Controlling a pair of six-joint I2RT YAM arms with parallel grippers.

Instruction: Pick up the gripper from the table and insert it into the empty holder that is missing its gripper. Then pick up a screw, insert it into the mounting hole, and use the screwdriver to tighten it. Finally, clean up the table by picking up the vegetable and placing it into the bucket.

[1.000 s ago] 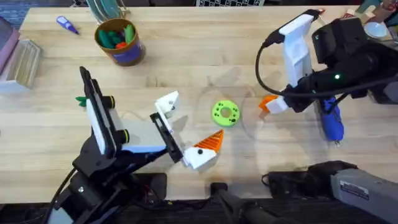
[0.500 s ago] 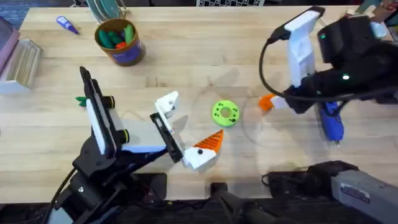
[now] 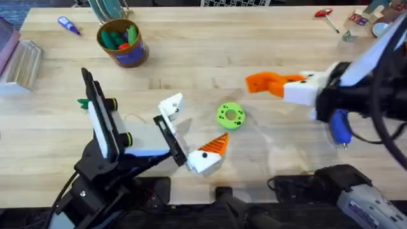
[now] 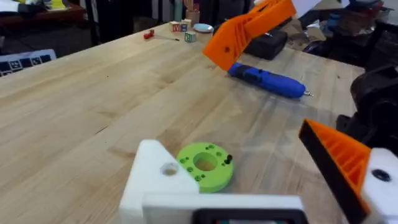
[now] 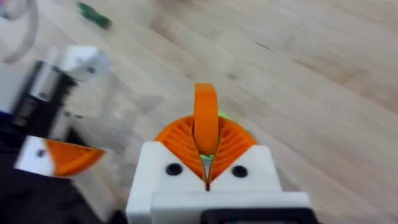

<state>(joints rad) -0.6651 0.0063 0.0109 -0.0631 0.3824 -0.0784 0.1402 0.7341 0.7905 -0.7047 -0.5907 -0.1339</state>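
**Overhead: finger carried toward the bare mount**

Overhead, the right gripper is clamped on the orange finger, which points along its own fingers toward the left arm. The empty holder lies ahead of that tip and slightly nearer the bases, well apart, the green disc between them. The left gripper stands apart, with one orange finger only. I judge the right arm must travel on along the finger's long axis.

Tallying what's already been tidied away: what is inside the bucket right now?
The bucket holds green and orange-red toy pieces that reach its rim. Whatever lies beneath them is covered, so the count cannot be told.
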